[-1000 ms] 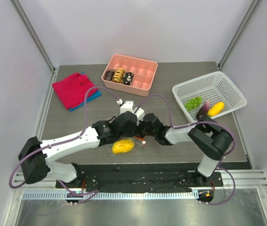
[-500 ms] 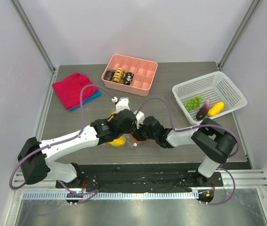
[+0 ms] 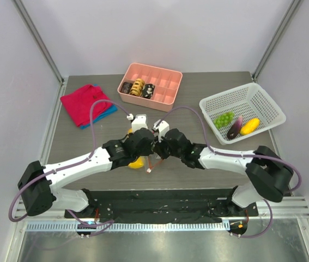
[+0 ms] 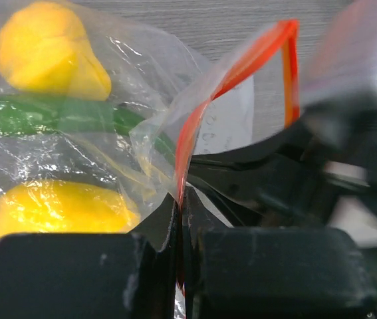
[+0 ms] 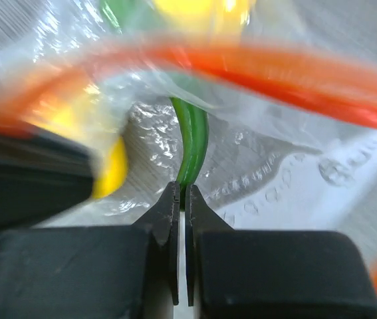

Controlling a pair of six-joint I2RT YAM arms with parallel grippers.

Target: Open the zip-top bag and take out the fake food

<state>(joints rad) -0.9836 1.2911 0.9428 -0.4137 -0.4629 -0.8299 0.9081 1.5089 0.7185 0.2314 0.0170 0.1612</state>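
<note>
1. Location: the clear crinkly plastic zip-top bag [image 4: 135, 66] is at the near middle of the dark grey table [image 3: 70, 139], between both arms, with its mouth gaping.
2. The left gripper [image 4: 179, 199] is pinched tight on the orange-red zipper strip [image 4: 241, 63].
3. The right gripper [image 5: 181, 194] is inside the mouth, closed narrow on the tip of the green long plastic vegetable [image 5: 191, 143].
4. The yellow glossy plastic pieces [image 4: 45, 53] are also inside.
5. Handling guess: the film is thin, floppy and slick, so hold the stiffer strip. The food is light, hard and slippery, so a tip pinch may slide; mid-body is safer.
</note>
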